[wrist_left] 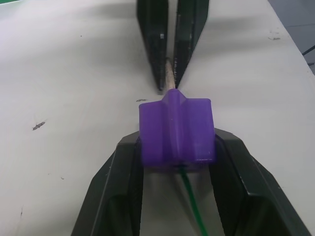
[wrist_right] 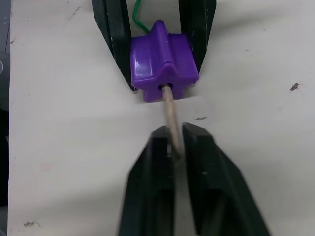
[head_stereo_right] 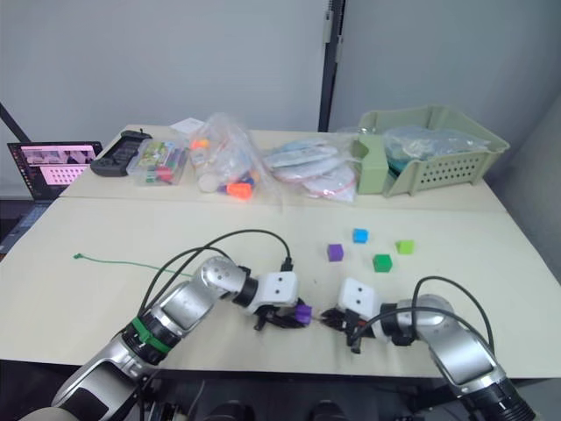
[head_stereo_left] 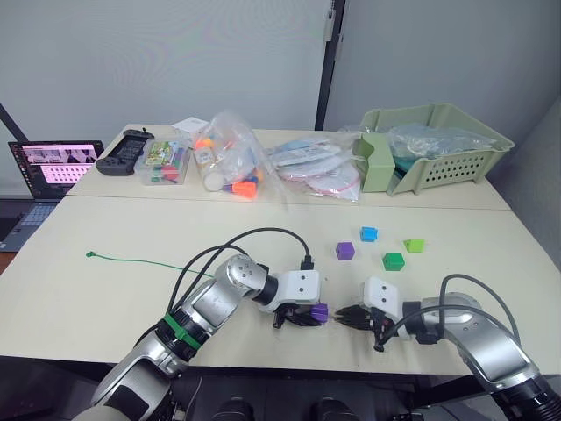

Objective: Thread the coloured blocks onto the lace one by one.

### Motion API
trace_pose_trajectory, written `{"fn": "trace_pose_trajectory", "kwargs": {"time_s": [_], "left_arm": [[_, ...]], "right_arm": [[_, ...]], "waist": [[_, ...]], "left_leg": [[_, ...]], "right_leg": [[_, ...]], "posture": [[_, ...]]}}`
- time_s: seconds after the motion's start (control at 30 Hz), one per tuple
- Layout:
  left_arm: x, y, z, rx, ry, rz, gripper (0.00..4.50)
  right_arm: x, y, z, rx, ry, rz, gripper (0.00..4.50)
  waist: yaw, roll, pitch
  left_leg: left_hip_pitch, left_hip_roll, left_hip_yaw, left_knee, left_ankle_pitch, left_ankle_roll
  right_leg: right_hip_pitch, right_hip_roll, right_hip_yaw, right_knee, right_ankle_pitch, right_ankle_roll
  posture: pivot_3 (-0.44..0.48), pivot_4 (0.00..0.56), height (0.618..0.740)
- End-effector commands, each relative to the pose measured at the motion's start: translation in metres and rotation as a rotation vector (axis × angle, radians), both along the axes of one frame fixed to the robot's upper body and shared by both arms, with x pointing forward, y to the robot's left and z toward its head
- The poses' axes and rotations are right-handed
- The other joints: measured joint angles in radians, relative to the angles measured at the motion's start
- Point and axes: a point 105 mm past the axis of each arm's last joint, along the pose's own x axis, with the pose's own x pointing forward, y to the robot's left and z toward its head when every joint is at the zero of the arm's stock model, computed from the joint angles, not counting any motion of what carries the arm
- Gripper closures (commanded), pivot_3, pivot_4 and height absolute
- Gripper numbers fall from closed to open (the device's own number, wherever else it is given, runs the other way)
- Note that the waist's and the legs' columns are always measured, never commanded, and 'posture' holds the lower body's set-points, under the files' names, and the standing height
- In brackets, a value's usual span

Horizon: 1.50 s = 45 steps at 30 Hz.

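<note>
Nowhere readable writing: purple block point(wrist_left: 176, 130) on lace point(wrist_left: 193, 202).

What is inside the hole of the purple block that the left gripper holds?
The lace's pale tip comes out of the purple block and is pinched by the right gripper. Green cord leaves the other side. The stretch inside the block is hidden.

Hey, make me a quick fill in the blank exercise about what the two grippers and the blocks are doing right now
1. The left gripper is shut on a ____ block.
2. The right gripper pinches the pale tip of the ____.
3. The tip has passed ____ the held block.
4. ____ loose blocks lie farther back on the table.

Missing words: purple; lace; through; Four
</note>
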Motion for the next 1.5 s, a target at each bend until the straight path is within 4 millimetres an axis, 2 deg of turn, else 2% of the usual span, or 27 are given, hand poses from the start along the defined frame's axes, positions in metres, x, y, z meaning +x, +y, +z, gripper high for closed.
{"fn": "trace_pose_trajectory", "kwargs": {"time_s": [0.03, 0.1, 0.23, 0.33, 0.37, 0.5, 0.6, 0.67, 0.83, 0.9, 0.93, 1.0, 1.1, 1.13, 1.2, 1.3, 1.33, 1.43, 1.47, 1.5], "left_arm": [[0.003, 0.008, 0.003, -0.006, 0.0, 0.018, 3.13], [0.006, 0.021, 0.003, -0.007, 0.013, 0.055, 3.13], [0.014, 0.071, -0.002, 0.041, 0.018, 0.131, 3.13], [0.029, 0.162, -0.006, 0.137, -0.018, 0.299, 3.13], [0.031, 0.186, -0.004, 0.155, -0.016, 0.348, 3.13], [0.035, 0.259, 0.007, 0.198, -0.066, 0.488, 3.13], [0.037, 0.284, 0.015, 0.198, -0.08, 0.553, 3.13], [0.035, 0.293, 0.017, 0.209, -0.074, 0.552, 3.13], [0.035, 0.286, 0.02, 0.149, -0.046, 0.527, 3.13], [0.035, 0.282, 0.028, 0.081, 0.04, 0.535, 2.08], [0.035, 0.28, 0.032, 0.057, 0.064, 0.538, 1.8], [0.042, 0.274, 0.05, 0.03, 0.005, 0.519, 1.13], [0.043, 0.27, 0.063, 0.043, -0.034, 0.484, 0.11], [0.043, 0.263, 0.071, 0.039, -0.042, 0.456, 0.05], [0.044, 0.248, 0.082, 0.01, -0.039, 0.413, 0.05], [0.037, 0.22, 0.086, -0.041, -0.003, 0.334, 0.05], [0.03, 0.205, 0.083, -0.055, 0.023, 0.285, 0.05], [0.013, 0.13, 0.065, -0.129, 0.048, 0.154, 0.05], [0.008, 0.113, 0.062, -0.153, 0.062, 0.133, 0.05], [0.004, 0.104, 0.06, -0.166, 0.074, 0.127, 0.05]], "right_arm": [[0.004, -0.004, 0.006, -0.01, -0.03, -0.007, 4.5], [0.004, -0.002, 0.01, -0.005, -0.044, 0.007, 4.5], [0.003, 0.0, 0.017, -0.012, -0.06, 0.031, 4.5], [0.003, -0.001, 0.025, -0.03, -0.074, 0.047, 4.5], [0.003, -0.001, 0.026, -0.034, -0.078, 0.05, 4.5], [0.003, -0.003, 0.029, -0.041, -0.084, 0.056, 4.5], [0.003, -0.004, 0.029, -0.041, -0.083, 0.058, 4.5], [0.003, -0.004, 0.029, -0.042, -0.083, 0.063, 4.5], [0.004, -0.002, 0.031, -0.042, -0.085, 0.075, 4.5], [0.005, -0.001, 0.032, -0.041, -0.087, 0.079, 4.5], [0.006, -0.001, 0.032, -0.041, -0.087, 0.08, 4.5], [0.006, -0.001, 0.033, -0.042, -0.087, 0.083, 4.5], [0.006, -0.001, 0.034, -0.042, -0.087, 0.088, 4.5], [0.006, 0.0, 0.035, -0.04, -0.088, 0.09, 4.5], [0.007, 0.002, 0.036, -0.035, -0.091, 0.096, 4.5], [0.009, 0.006, 0.037, -0.03, -0.094, 0.101, 4.5], [0.009, 0.008, 0.038, -0.029, -0.095, 0.105, 4.5], [0.011, 0.016, 0.037, -0.038, -0.094, 0.118, 4.5], [0.012, 0.018, 0.036, -0.048, -0.098, 0.12, 4.5], [0.013, 0.019, 0.036, -0.054, -0.1, 0.121, 4.5]], "waist": [[0.0, 0.0, 0.0], [-0.002, 0.0, 0.0], [-0.014, 0.0, 0.0], [-0.028, 0.0, 0.0], [-0.033, 0.0, 0.0], [-0.037, 0.001, -0.001], [-0.026, 0.002, -0.001], [-0.019, 0.002, -0.001], [-0.009, 0.002, 0.0], [-0.009, 0.002, 0.0], [-0.008, 0.002, 0.0], [-0.006, 0.001, 0.0], [0.0, 0.0, 0.0], [0.0, 0.0, 0.0], [0.001, 0.0, 0.001], [0.001, 0.0, 0.0], [0.0, 0.0, 0.0], [0.001, 0.001, 0.0], [0.003, 0.001, 0.0], [0.002, 0.0, 0.001]], "left_leg": [[0.0, 0.0, 0.0, 0.0, 0.0, 0.0], [0.0, 0.0, 0.0, 0.0, 0.0, 0.0], [0.001, 0.004, -0.001, 0.0, 0.0, 0.0], [0.002, 0.006, -0.001, -0.001, 0.0, 0.0], [0.003, 0.007, -0.001, -0.002, 0.0, 0.0], [0.007, 0.011, -0.001, -0.003, 0.0, 0.0], [0.006, 0.012, 0.001, -0.002, 0.0, 0.0], [0.004, 0.011, 0.002, -0.001, 0.0, 0.0], [0.001, 0.011, 0.002, -0.001, 0.0, 0.0], [0.001, 0.011, 0.003, -0.001, 0.0, 0.0], [0.001, 0.011, 0.003, -0.001, 0.0, 0.0], [0.001, 0.011, 0.003, -0.001, 0.0, 0.0], [-0.001, 0.011, 0.002, -0.001, 0.0, 0.0], [-0.001, 0.011, 0.002, -0.001, 0.0, 0.0], [-0.001, 0.01, 0.002, -0.001, 0.0, 0.0], [-0.001, 0.01, 0.002, -0.001, 0.0, 0.0], [-0.001, 0.01, 0.001, -0.001, 0.0, 0.0], [-0.001, 0.01, 0.001, -0.001, 0.0, 0.0], [-0.001, 0.01, 0.0, -0.001, 0.0, 0.0], [-0.002, 0.009, 0.0, 0.0, 0.0, 0.0]], "right_leg": [[0.0, 0.0, 0.0, 0.0, 0.0, 0.0], [0.0, 0.0, 0.0, 0.0, 0.0, 0.0], [-0.001, 0.002, 0.0, 0.0, 0.001, -0.001], [-0.001, 0.004, 0.0, 0.001, 0.002, -0.003], [-0.001, 0.005, 0.0, 0.001, 0.002, -0.004], [0.0, 0.011, 0.001, 0.001, 0.003, -0.007], [-0.001, 0.011, 0.0, 0.001, 0.002, -0.008], [-0.002, 0.01, 0.0, 0.001, 0.002, -0.008], [-0.003, 0.01, 0.0, 0.001, 0.002, -0.008], [-0.004, 0.01, 0.0, 0.001, 0.002, -0.008], [-0.004, 0.01, 0.0, 0.001, 0.002, -0.008], [-0.004, 0.01, 0.0, 0.001, 0.002, -0.008], [-0.004, 0.01, 0.0, 0.001, 0.002, -0.008], [-0.004, 0.01, 0.0, 0.001, 0.002, -0.008], [-0.004, 0.01, 0.0, 0.001, 0.002, -0.008], [-0.004, 0.01, 0.0, 0.001, 0.002, -0.008], [-0.004, 0.01, 0.0, 0.001, 0.002, -0.007], [-0.004, 0.009, 0.0, 0.001, 0.002, -0.007], [-0.003, 0.008, 0.0, 0.001, 0.002, -0.007], [-0.003, 0.008, 0.0, 0.001, 0.002, -0.007]], "posture": [[0.0, 0.15, 0.74], [0.0, 0.15, 0.74], [0.0, 0.15, 0.74], [0.0, 0.15, 0.74], [0.0, 0.15, 0.74], [0.0, 0.15, 0.74], [0.0, 0.15, 0.74], [0.0, 0.15, 0.74], [0.0, 0.15, 0.74], [0.0, 0.15, 0.74], [0.0, 0.15, 0.74], [0.0, 0.15, 0.74], [0.0, 0.15, 0.74], [0.0, 0.15, 0.74], [0.0, 0.15, 0.74], [0.0, 0.15, 0.74], [0.0, 0.15, 0.74], [0.0, 0.15, 0.74], [0.0, 0.15, 0.74], [0.0, 0.15, 0.74]]}}
